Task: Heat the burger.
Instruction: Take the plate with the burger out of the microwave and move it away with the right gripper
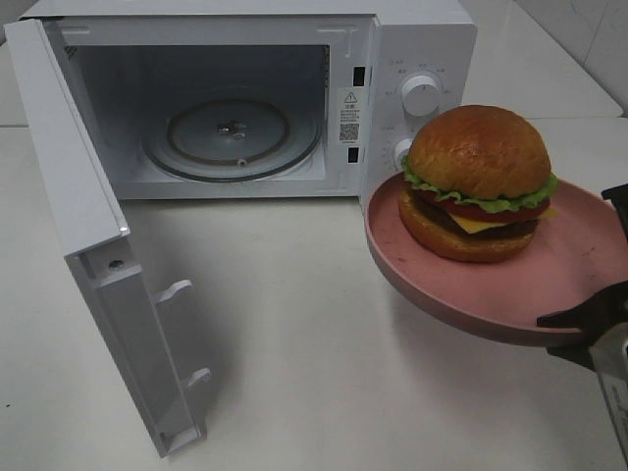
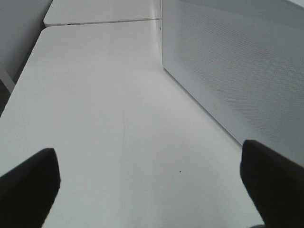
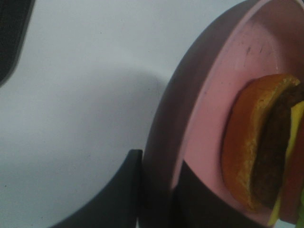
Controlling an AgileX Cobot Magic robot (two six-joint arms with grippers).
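My right hand (image 3: 156,190) is clamped on the rim of the pink plate (image 1: 589,265), holding it in the air off the counter (image 1: 294,324), just in front of the microwave's (image 1: 412,39) dials. The burger (image 1: 478,182) sits loose on the plate. I judge it top-heavy and free to slide, so the plate stays my handle and must stay level. My left hand (image 2: 147,185) hangs wide open, empty, beside the microwave.
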